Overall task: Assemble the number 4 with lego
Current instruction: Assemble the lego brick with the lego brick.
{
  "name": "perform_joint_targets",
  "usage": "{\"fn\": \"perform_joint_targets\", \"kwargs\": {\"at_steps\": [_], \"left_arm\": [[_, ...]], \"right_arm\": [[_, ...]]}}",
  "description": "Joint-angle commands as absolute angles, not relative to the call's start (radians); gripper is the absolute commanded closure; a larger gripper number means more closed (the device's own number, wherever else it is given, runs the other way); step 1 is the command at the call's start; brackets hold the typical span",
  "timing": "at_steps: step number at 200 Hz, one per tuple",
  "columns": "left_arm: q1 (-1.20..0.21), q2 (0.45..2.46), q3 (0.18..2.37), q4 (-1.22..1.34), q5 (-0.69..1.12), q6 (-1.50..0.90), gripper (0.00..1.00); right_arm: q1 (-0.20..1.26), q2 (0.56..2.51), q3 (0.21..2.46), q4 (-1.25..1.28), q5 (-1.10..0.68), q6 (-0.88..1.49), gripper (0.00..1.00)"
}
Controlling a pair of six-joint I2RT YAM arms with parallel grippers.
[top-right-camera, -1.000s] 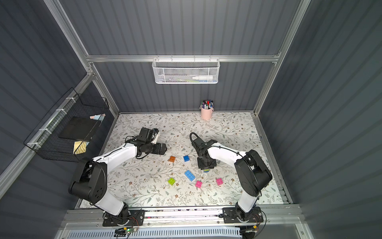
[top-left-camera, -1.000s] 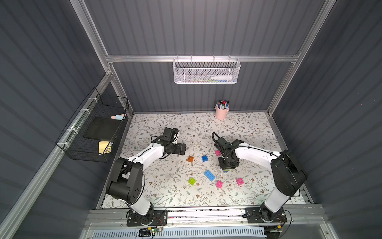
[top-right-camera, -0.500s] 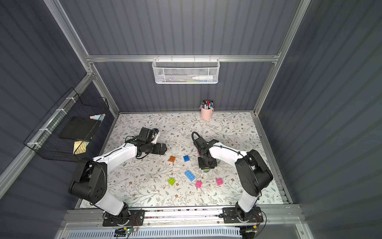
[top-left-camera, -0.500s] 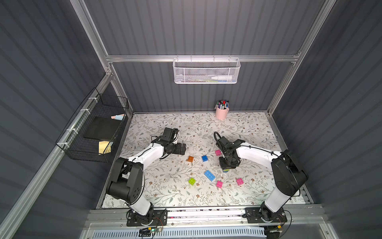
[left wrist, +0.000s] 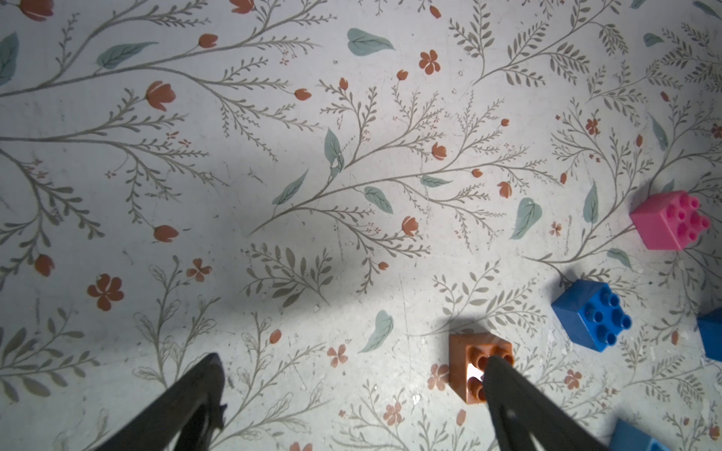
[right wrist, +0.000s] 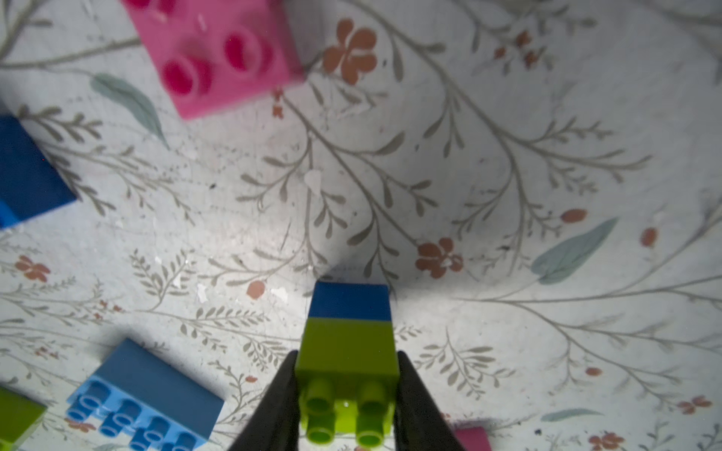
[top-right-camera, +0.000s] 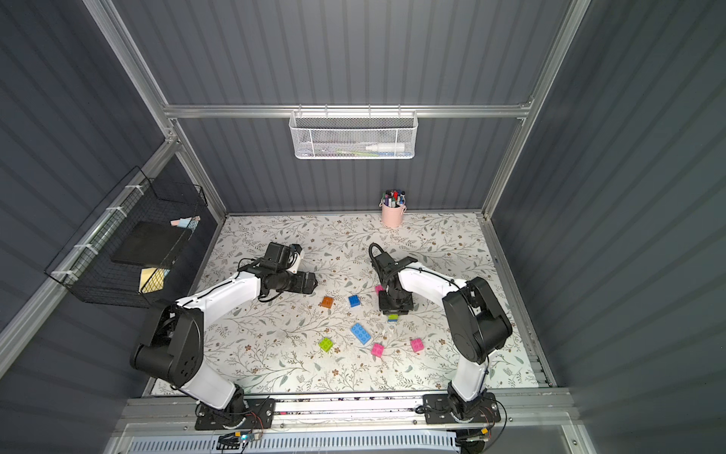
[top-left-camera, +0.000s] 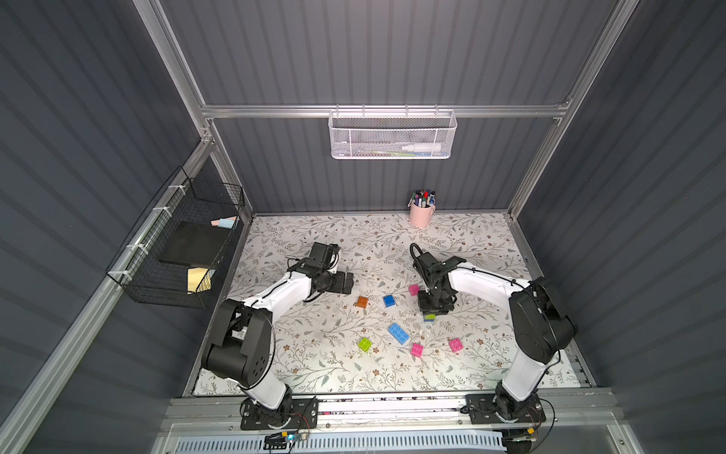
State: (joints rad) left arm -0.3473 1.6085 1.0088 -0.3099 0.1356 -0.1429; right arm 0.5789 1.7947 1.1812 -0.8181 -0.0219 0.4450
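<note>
1. Pink plastic lies nearest: two near pink bricks [top-left-camera: 416, 349] sit at the near right of the bench [top-left-camera: 314, 373]. A loose lime-green brick [top-left-camera: 364, 344] lies to their left, and the long light-blue brick [top-left-camera: 398, 333] just beyond. All lie apart, so the number 4 is barely begun.
2. At mid-bench the right fingers [top-left-camera: 430, 311] are clamped on the sides of a held lime-green brick [right wrist: 347, 351]. It is pressed onto a lower blue brick [right wrist: 349, 300]. This two-brick stack hangs low, just beyond the long brick. Whether it touches the bench I cannot tell.
3. Slightly farther and to the left, an orange brick [top-left-camera: 362, 302], a loose blue brick [top-left-camera: 389, 300] and a far pink brick [top-left-camera: 413, 289] form a loose row, none touching.
4. The left fingers [top-left-camera: 347, 283] stand spread wide and empty, just left of the orange brick.
5. Far back, a pink cup [top-left-camera: 421, 215] of marker pens stands by the wall, well apart.
6. Building the column looks like the step in hand. The next move likely calls for seating the stack squarely on the bench, so it does not skid, then opening the right fingers.
</note>
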Motion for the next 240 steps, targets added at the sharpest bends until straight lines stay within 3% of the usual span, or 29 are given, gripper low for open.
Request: {"fn": "perform_joint_targets", "kwargs": {"at_steps": [1, 48, 174, 240], "left_arm": [[-0.356, 1.603, 1.002, -0.317, 0.144, -0.137, 0.01], [-0.356, 1.587, 1.001, -0.327, 0.130, -0.129, 0.00], [-0.356, 1.574, 0.997, -0.327, 0.119, -0.127, 0.01], [-0.356, 1.576, 1.005, -0.328, 0.120, -0.124, 0.01]], "right_arm": [[0.548, 1.910, 1.161, -0.787, 0.051, 0.446, 0.73], [0.540, 1.938, 1.193, -0.782, 0.044, 0.434, 0.70], [0.541, 1.862, 1.261, -0.815, 0.013, 0.410, 0.43], [0.543, 1.629, 1.229, -0.951, -0.004, 0.446, 0.31]]}}
